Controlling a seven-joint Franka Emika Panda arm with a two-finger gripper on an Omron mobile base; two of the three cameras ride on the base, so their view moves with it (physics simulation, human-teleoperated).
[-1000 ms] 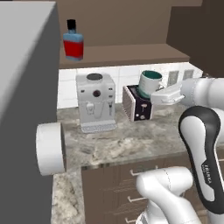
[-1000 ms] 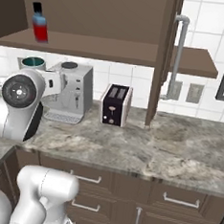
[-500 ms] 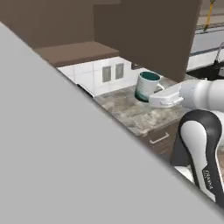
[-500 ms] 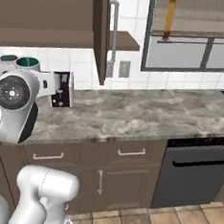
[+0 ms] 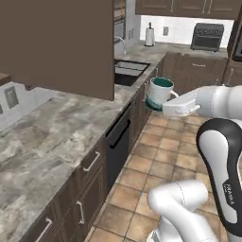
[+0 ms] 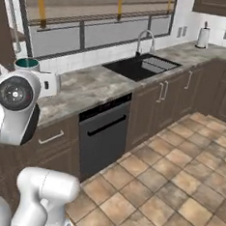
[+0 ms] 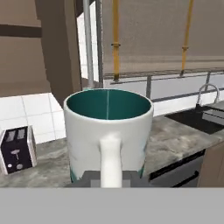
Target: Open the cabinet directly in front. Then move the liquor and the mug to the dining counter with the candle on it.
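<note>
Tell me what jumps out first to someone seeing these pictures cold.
The white mug with its dark teal inside, upright and close in the hand view, held by its handle by the shut gripper out over the tiled floor. Next, the big dark brown cabinet door looming at the upper left of the left base view, above the marbled countertop. Then the black sink under the window.

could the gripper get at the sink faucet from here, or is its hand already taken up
Probably not as things stand. The gripper is shut on the mug, carried upright out over the tiled floor, so it has no free jaws. The faucet stands farther along the counter, beyond the dishwasher.
</note>
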